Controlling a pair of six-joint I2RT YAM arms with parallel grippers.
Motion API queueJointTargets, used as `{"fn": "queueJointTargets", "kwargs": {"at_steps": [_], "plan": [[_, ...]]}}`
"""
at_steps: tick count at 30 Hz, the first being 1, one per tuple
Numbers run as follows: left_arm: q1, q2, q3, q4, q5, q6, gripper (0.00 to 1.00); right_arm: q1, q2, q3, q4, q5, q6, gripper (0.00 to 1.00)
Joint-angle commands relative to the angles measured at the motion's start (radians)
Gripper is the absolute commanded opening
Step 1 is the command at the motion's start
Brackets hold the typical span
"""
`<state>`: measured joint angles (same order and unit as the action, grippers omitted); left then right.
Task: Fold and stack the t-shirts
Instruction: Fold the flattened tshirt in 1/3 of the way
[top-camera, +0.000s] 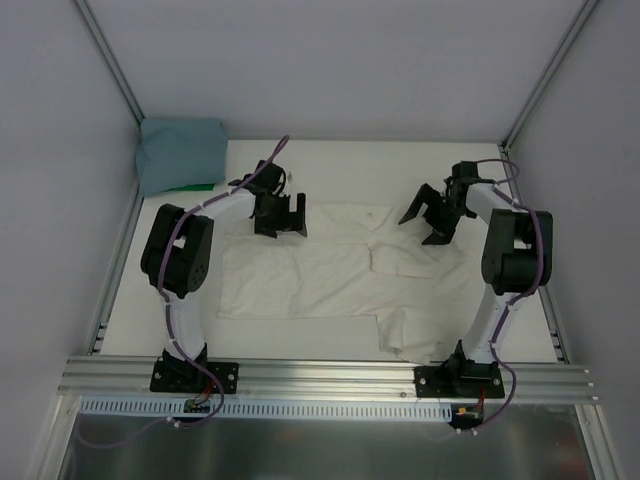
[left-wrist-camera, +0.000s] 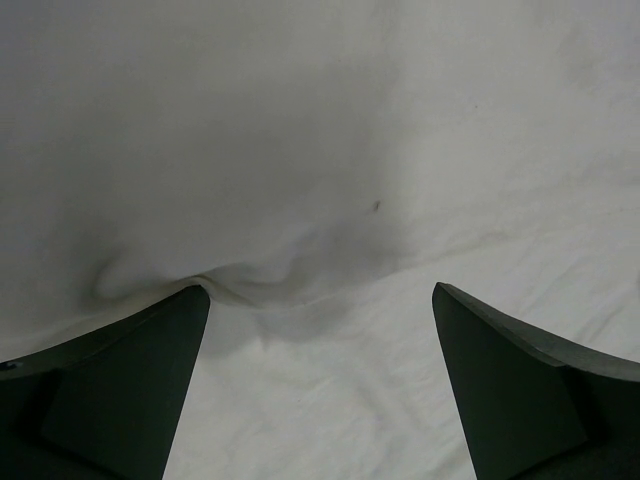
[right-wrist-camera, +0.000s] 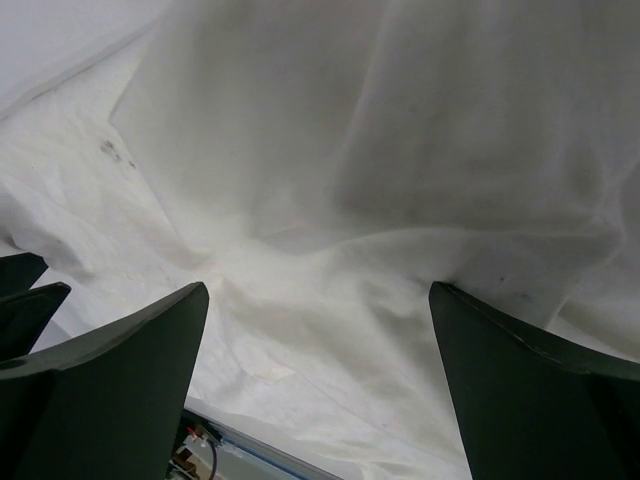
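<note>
A cream t-shirt (top-camera: 330, 275) lies spread and rumpled across the middle of the white table, one part trailing toward the front edge. A folded teal-blue t-shirt (top-camera: 180, 155) rests in the far left corner. My left gripper (top-camera: 279, 217) hangs open just over the cream shirt's far left edge; in the left wrist view its fingers (left-wrist-camera: 130, 380) straddle wrinkled cream cloth (left-wrist-camera: 330, 380) with nothing between them. My right gripper (top-camera: 431, 216) is open over the shirt's far right edge. The right wrist view shows cream cloth (right-wrist-camera: 320, 330) below its spread fingers (right-wrist-camera: 520, 390).
White walls with metal posts close in the table on the left, back and right. An aluminium rail (top-camera: 330, 375) carrying both arm bases runs along the front edge. Something green (top-camera: 195, 186) peeks out from under the teal shirt.
</note>
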<state>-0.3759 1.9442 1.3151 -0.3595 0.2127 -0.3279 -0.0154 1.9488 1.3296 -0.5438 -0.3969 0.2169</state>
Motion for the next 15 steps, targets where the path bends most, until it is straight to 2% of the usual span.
{"fn": "queueJointTargets", "kwargs": {"at_steps": [1, 7, 15], "plan": [[0.031, 0.105, 0.079, -0.028, 0.005, 0.042, 0.99, -0.024, 0.099, 0.058, 0.051, -0.003, 0.004, 1.00], [0.066, 0.222, 0.260, -0.094, 0.016, 0.069, 0.99, -0.049, 0.211, 0.247, 0.027, -0.054, 0.019, 0.99], [0.106, 0.370, 0.535, -0.193, 0.033, 0.109, 0.99, -0.078, 0.401, 0.673, -0.085, -0.085, 0.016, 0.99]]}}
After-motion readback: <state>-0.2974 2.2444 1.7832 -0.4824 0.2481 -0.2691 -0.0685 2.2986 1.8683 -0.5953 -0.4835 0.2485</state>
